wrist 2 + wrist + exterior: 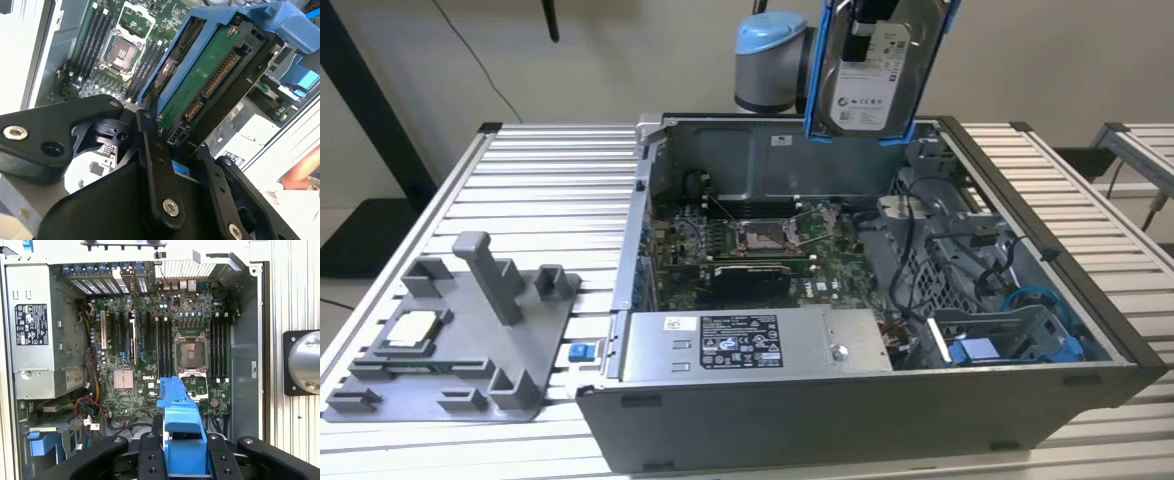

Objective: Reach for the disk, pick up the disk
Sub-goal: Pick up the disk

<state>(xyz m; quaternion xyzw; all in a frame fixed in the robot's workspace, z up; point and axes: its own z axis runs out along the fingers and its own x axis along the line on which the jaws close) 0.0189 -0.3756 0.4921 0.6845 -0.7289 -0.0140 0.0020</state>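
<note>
The pincer [172, 150] is clamped on the disk [874, 70], holding it upright and lifted clear above the far side of the open computer case [854, 400]. The motherboard [165, 350] lies exposed below. The case rests on the slatted worktop [520, 180].

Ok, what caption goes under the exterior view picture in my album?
The gripper lifts the blue-framed disk high above the open computer case.

Bright, even light (soft shadows)
</note>
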